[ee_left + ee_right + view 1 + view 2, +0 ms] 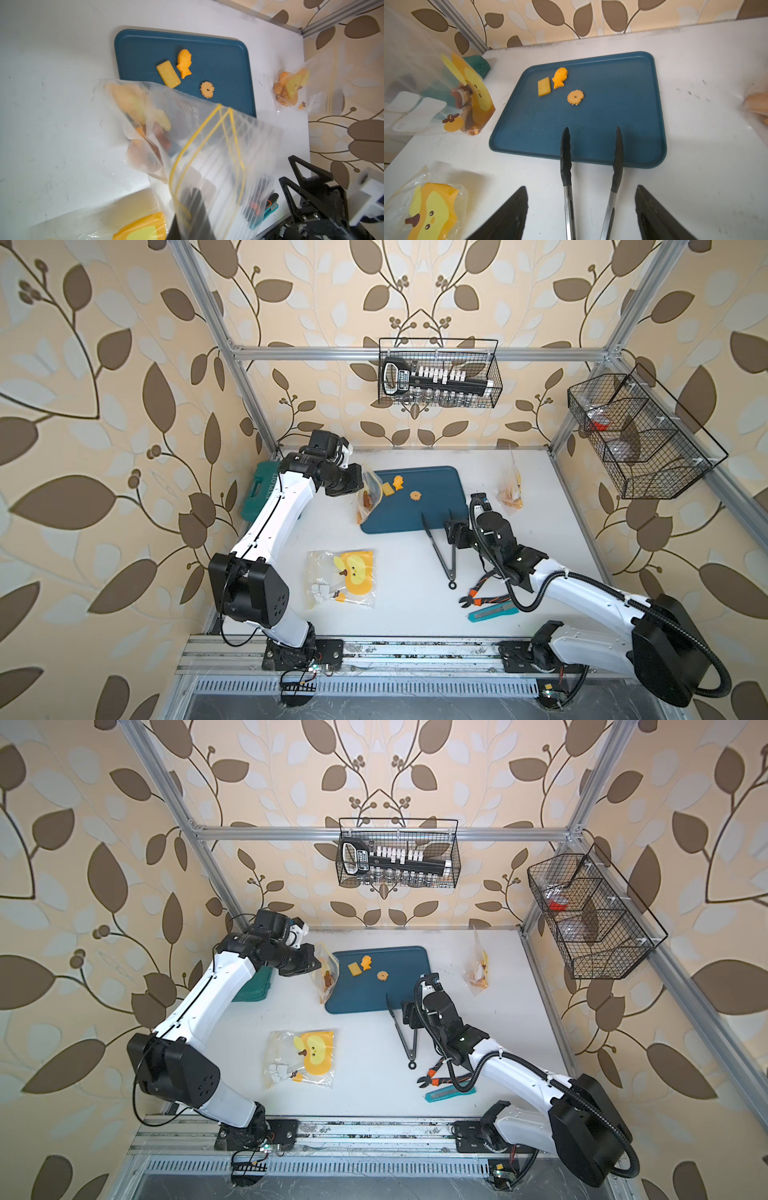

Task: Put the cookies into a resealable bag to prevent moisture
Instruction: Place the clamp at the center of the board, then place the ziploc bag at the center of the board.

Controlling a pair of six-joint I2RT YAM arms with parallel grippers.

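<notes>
White bench carries tray with three cookies; left hand clamps bag upright, probably for filling; right hand stands apart around tongs.

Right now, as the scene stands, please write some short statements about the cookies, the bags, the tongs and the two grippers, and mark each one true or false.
1. Three cookies lie on the blue tray. True.
2. The right gripper is shut on the tongs. False: it is open, and the tongs lie on the table between its fingers, untouched.
3. The left gripper holds a resealable bag with cookies inside, at the tray's edge. True.
4. The tongs are gripping the fish cookie. False: their tips are empty and spread over the tray's near rim, and the fish cookie lies apart, farther back on the tray.
</notes>
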